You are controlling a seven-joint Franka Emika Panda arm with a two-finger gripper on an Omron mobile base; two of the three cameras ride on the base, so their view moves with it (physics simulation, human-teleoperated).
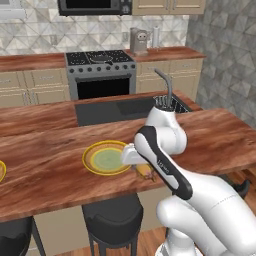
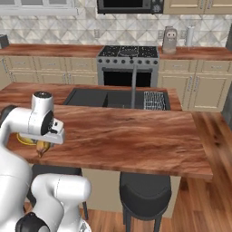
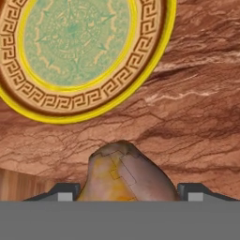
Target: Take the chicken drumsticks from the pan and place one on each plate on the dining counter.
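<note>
The counter [image 1: 55, 165] is a long slab of reddish-brown wood grain, streaked with paler veins, over a beige panelled front, with a round dark stool [image 1: 112, 216] tucked under its near edge. On it lies a round, flat plate [image 1: 102, 158] with a bright yellow rim, a brown band of key pattern inside that, and a pale green centre with a faint ornament; the plate is bare. A sliver of a second plate [image 1: 1, 170] shows at the far left edge of the left base view. The drumstick [image 3: 125, 174] is a lumpy, rounded piece, golden-orange at the sides and mottled brown-grey on top, tapering slightly toward the plate. In the hand view it sits between the two dark fingertips [image 3: 64, 191], which stand spread wide, one on either side of it; it fills the gap between them, so the gripper [image 1: 145, 171] looks clamped on it. From the left base view the drumstick hangs under the hand just beside the plate's near right rim, over bare wood and not over the plate. Beyond the counter are a dark sink [image 1: 112, 110] and a black-topped stove [image 1: 100, 59].
</note>
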